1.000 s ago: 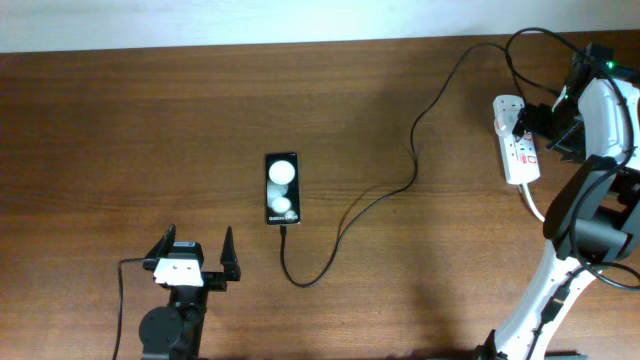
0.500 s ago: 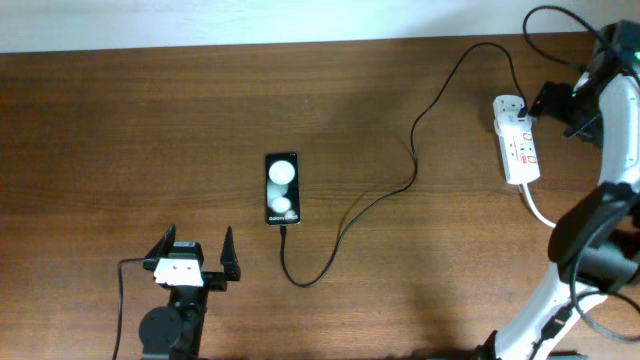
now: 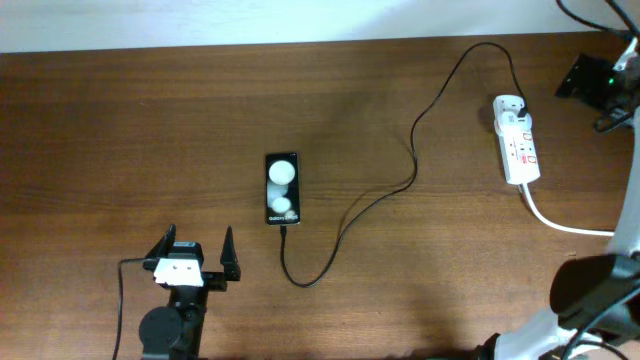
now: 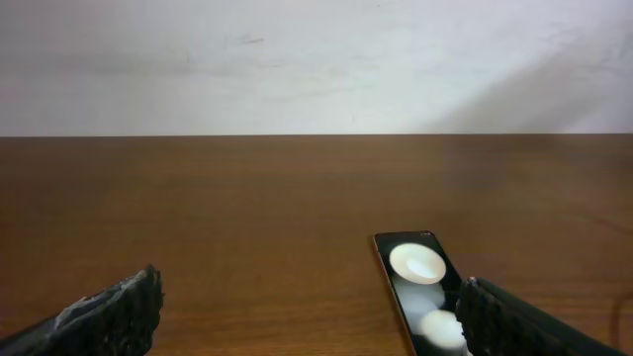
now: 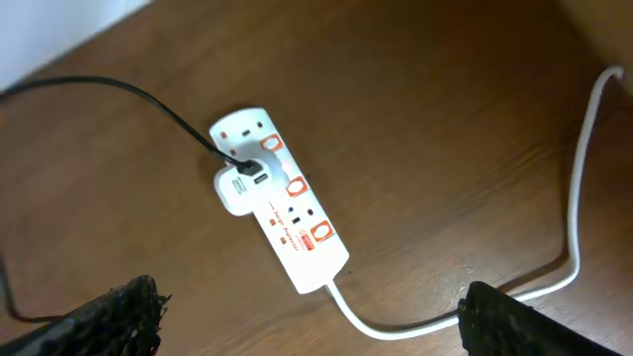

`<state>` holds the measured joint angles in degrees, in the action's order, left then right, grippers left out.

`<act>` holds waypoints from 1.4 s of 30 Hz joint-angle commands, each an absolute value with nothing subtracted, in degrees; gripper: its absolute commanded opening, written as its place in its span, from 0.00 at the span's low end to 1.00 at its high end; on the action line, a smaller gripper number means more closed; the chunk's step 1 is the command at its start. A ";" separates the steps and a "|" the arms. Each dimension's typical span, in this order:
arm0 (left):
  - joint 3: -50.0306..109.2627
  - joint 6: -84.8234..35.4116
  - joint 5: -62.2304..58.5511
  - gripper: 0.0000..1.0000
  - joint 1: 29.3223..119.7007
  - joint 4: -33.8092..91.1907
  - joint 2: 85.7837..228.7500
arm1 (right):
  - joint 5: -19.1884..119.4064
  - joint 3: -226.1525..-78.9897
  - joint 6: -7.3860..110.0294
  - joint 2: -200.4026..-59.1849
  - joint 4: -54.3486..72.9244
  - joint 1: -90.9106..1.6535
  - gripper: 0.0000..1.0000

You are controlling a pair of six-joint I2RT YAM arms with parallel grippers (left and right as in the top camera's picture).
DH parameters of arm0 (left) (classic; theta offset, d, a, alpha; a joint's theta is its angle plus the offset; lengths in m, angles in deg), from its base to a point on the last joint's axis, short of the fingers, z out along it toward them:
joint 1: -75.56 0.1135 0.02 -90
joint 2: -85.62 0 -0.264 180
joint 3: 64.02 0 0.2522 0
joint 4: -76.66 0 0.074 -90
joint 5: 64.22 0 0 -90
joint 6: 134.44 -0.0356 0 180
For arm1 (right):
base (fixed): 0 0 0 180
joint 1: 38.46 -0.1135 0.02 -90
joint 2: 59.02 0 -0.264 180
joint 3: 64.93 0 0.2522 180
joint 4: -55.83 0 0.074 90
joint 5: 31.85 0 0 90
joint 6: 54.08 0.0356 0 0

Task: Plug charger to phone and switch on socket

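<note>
On the wooden table the socket lies front-to-back near the empty, spread right gripper, the closer arm, while the phone, charger at its near end, sits ahead of the spread left gripper.

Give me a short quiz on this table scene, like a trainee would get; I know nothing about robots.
1. True or false: the left gripper is clamped on the phone.
2. The charger cable runs from the phone's end to: A) the socket; B) the left gripper; C) the table's edge.
3. What colour is the thick cord leaving the socket?
Key: 1 False: its jaws stand open and empty, apart from the phone. 2 A, by way of a white adapter plugged into it. 3 White.
</note>
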<state>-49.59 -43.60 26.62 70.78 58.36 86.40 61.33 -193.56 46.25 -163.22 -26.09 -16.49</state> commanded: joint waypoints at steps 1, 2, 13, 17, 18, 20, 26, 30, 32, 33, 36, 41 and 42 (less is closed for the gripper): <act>-49.75 -44.72 25.77 0.99 71.11 58.06 85.91 | 61.81 -194.00 46.21 -159.73 -26.09 -16.42 0.99; -49.75 -44.74 25.77 0.99 71.11 58.06 85.91 | 61.81 -194.00 46.21 -159.29 -26.11 -16.42 0.99; -49.75 -44.72 25.77 0.99 71.11 58.06 85.91 | 61.84 -194.00 46.21 -151.77 -26.11 -16.42 0.98; -49.75 -44.72 25.77 0.99 71.11 58.06 85.91 | 61.84 -194.00 46.21 -147.25 -26.11 -16.42 0.99; -49.75 -44.72 25.77 0.99 71.11 58.06 85.91 | 61.81 -194.00 46.21 -146.31 -26.11 -16.42 0.98; -49.72 -44.74 25.77 0.99 71.11 58.06 85.91 | 61.84 -194.00 46.21 -144.73 -26.11 -16.42 0.99; -49.75 -44.72 25.77 0.99 71.11 58.06 85.91 | 61.84 -194.00 46.21 -140.06 -26.13 -16.42 0.99; -49.75 -44.74 25.77 0.99 71.11 58.06 85.91 | 61.84 -194.00 46.21 -137.78 -26.13 -16.42 0.99; -49.72 -44.72 25.77 0.99 71.11 58.06 85.91 | 61.84 -194.00 46.21 -137.28 -26.13 -16.42 0.99; -49.75 -44.74 25.77 0.99 71.11 58.06 85.91 | 61.81 -194.00 46.21 -137.06 -26.13 -16.42 0.99; -49.75 -44.72 25.77 0.99 71.11 58.06 85.91 | 61.84 -194.00 46.21 -137.08 -26.13 -16.42 0.99; -49.75 -44.72 25.77 0.99 71.11 58.06 85.91 | 61.84 -194.00 46.21 -137.78 -26.15 -16.42 0.98; -49.75 -44.72 25.77 0.99 71.11 58.06 85.91 | 61.81 -194.00 46.21 -138.15 -26.15 -16.42 0.99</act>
